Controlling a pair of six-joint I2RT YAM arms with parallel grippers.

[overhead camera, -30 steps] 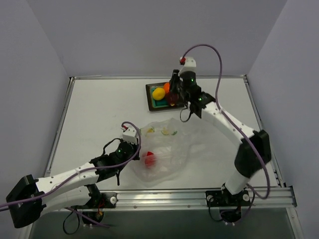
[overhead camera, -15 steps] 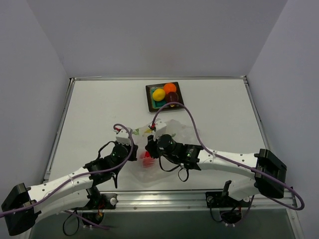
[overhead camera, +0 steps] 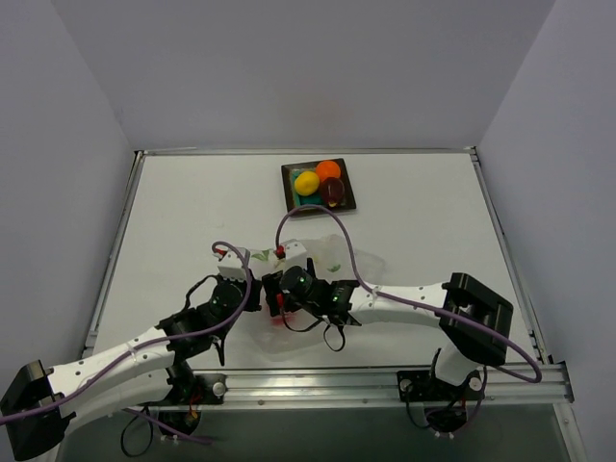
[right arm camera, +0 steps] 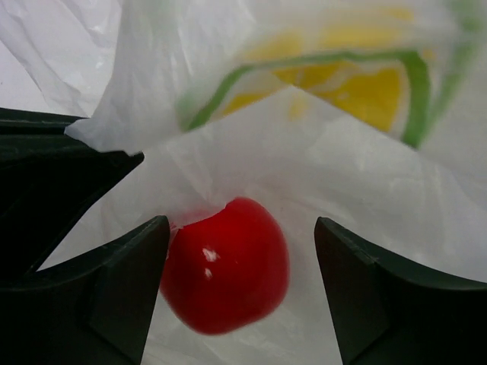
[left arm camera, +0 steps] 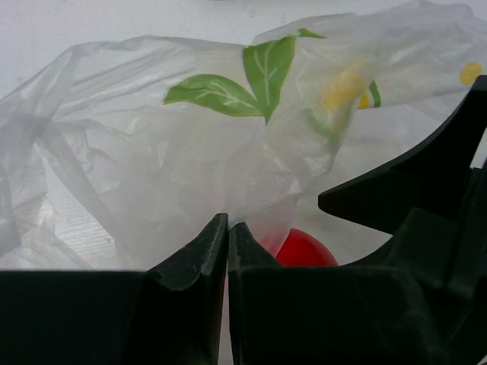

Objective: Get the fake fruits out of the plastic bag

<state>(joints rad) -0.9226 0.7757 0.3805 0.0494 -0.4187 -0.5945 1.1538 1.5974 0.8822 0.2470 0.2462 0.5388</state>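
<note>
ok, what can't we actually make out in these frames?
- Top view: the red fruit is nearly all hidden under the right gripper and left gripper; their jaws are too small to read there.
- Right wrist view: bag film covers the fruit's top; whether the fingers touch it cannot be told. The print is blurred.
- Left wrist view: its own fingers hide the fruit's lower half.

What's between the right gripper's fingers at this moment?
The red fruit, lying amid the bag plastic. The right wrist view shows it between the fingers of the open right gripper, closer to one finger than the other.
</note>
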